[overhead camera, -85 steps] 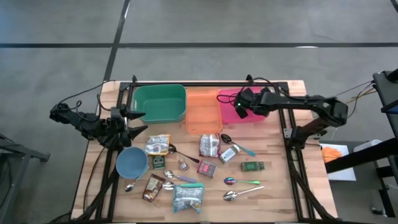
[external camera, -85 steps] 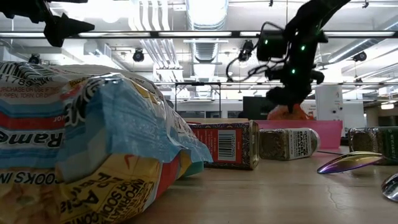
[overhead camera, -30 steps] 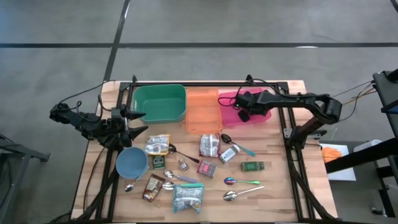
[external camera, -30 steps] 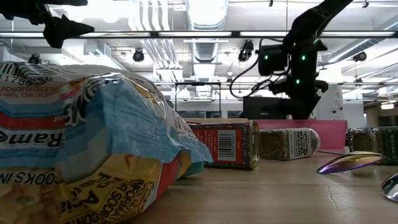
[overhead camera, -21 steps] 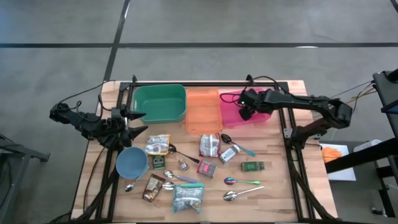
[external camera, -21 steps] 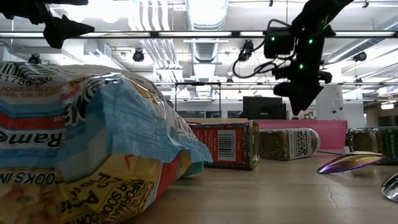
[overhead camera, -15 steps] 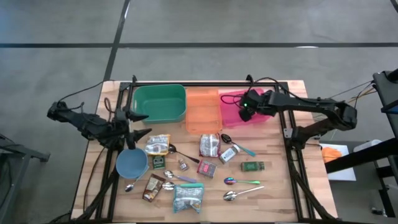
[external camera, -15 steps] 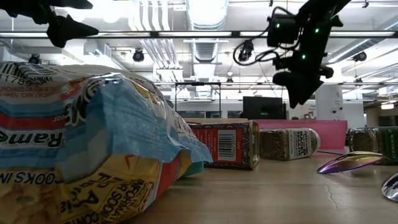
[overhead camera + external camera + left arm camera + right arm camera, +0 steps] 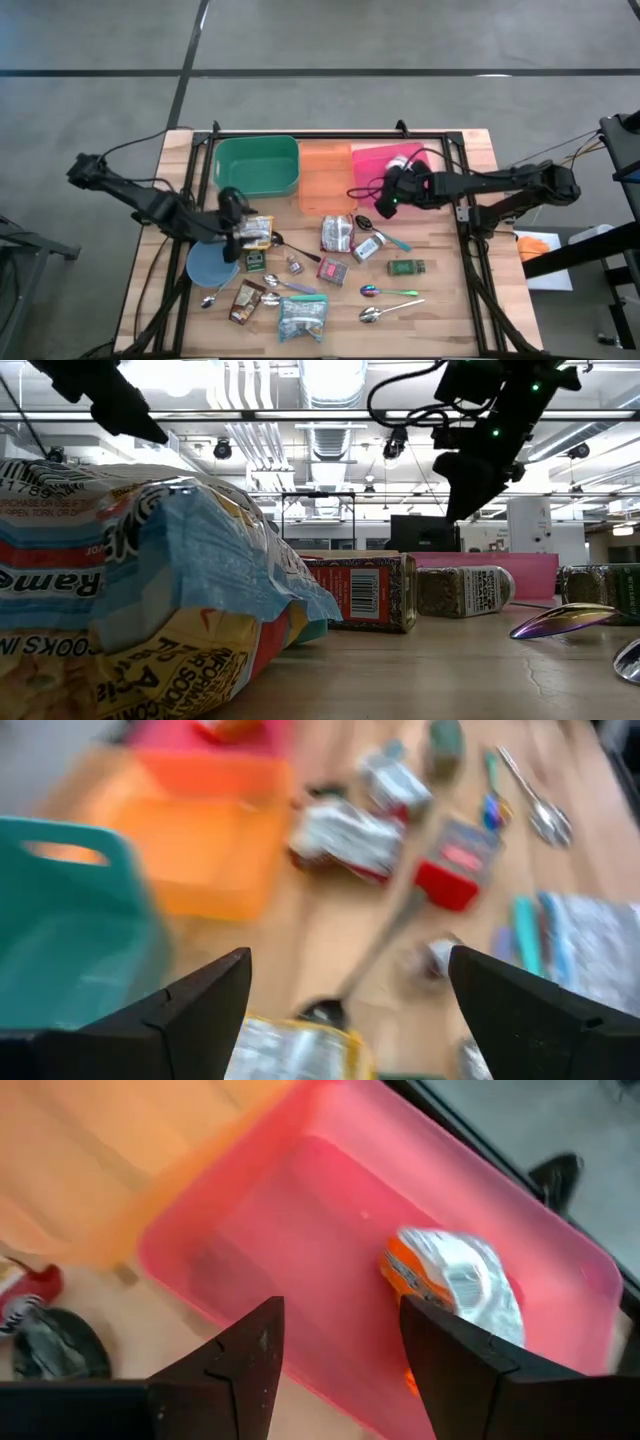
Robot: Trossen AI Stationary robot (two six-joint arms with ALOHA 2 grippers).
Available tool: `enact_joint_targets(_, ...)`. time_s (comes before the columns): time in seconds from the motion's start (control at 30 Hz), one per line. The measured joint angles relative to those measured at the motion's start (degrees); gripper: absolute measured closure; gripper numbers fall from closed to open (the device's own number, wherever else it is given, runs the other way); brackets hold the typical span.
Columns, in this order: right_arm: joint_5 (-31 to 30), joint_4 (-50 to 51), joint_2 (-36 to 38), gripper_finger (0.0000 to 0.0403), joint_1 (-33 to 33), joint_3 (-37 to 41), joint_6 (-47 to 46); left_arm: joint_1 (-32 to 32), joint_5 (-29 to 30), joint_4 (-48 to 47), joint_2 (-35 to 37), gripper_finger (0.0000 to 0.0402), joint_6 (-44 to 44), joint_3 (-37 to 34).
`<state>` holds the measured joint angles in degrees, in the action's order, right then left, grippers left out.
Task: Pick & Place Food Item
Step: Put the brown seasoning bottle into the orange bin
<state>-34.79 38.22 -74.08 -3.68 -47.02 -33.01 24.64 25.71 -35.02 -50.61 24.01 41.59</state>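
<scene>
- Food packet (image 9: pixel 452 1288), orange and silver, now lies inside your pink bin (image 9: pixel 300 1190); 2.8 seconds ago the right gripper was low over that bin with it, so this placement looks done.
- Right gripper (image 9: pixel 388 197): fingers (image 9: pixel 232 1370) apart and empty, pulled back from over the bin to its near edge and lifted since a second ago.
- Left gripper (image 9: pixel 237 226): fingers (image 9: pixel 195 1010) spread wide, holding nothing.
- It has swung out from the counter's (image 9: pixel 440 300) left edge and hovers over a silver-and-yellow packet (image 9: pixel 253 233) beside the blue bowl (image 9: pixel 207 266), likely the next pick.
- Both arms reach inward above the clutter.
</scene>
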Motion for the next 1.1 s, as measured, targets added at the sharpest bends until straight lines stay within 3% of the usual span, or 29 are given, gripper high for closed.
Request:
enact_joint_targets(0.13,-0.13,-2.28,0.0,0.0206,1.95,2.29,-0.02,0.0,-6.77,-1.19,-6.18,0.0061,1.27,2.52)
enact_joint_targets(0.3,0.01,-2.66,0.07,0.0206,3.58,3.2,0.09,0.0,-8.58,-5.77,-13.7,0.0062,8.0,6.33)
enact_joint_targets(0.43,0.09,-2.63,0.2,0.0206,4.34,3.2,0.18,0.0,-10.47,-7.9,-19.82,0.0062,8.06,9.38)
enact_joint_targets(0.6,0.13,-2.81,0.2,0.0206,4.58,3.2,0.2,0.0,-10.78,-7.68,-26.84,0.0062,0.22,13.19)
enact_joint_targets(0.73,0.18,-2.94,0.2,0.0206,4.58,3.2,0.46,0.0,-9.08,-7.26,-31.73,0.0062,-11.21,15.42)
enact_joint_targets(0.9,0.31,-3.04,0.2,0.0206,4.58,3.2,0.66,0.0,-8.32,-5.3,-36.76,0.0062,-26.44,15.95)
enact_joint_targets(1.1,0.96,-3.03,0.2,0.0206,4.85,3.2,0.55,0.0,-8.89,-2.09,-41.37,0.0062,-36.64,15.93)
